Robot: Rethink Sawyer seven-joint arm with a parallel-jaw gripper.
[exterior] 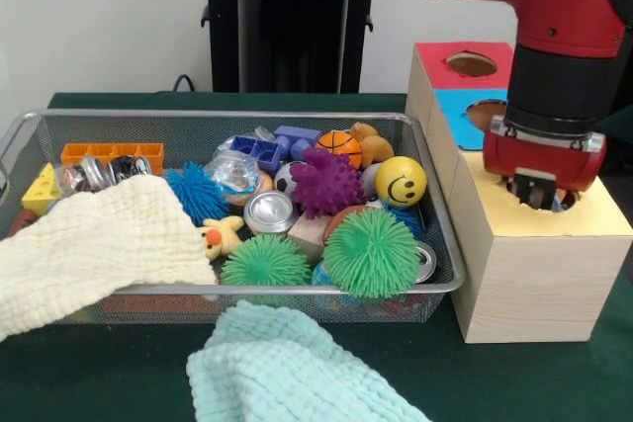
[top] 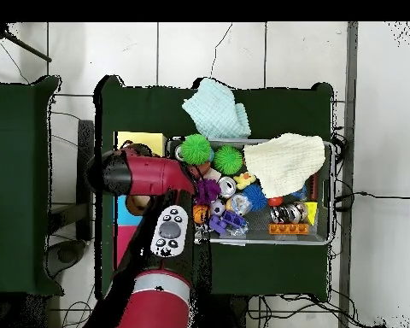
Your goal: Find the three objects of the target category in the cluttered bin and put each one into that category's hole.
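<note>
My gripper (exterior: pixel 539 191) over the yellow hole (exterior: pixel 554 200) of the wooden box (exterior: pixel 524 274), grip I can't tell, wire bin (exterior: pixel 450 264) at nine o'clock

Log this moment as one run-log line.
gripper: over yellow hole, state unclear | wire bin: cluttered | cream cloth: draped over bin edge

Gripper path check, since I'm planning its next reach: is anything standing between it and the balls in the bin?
Yes, the box's top: the fingertips are down in its hole. The gripper sits low over the box's yellow hole, beside the bin; the yellow smiley ball lies uncovered near that side.
</note>
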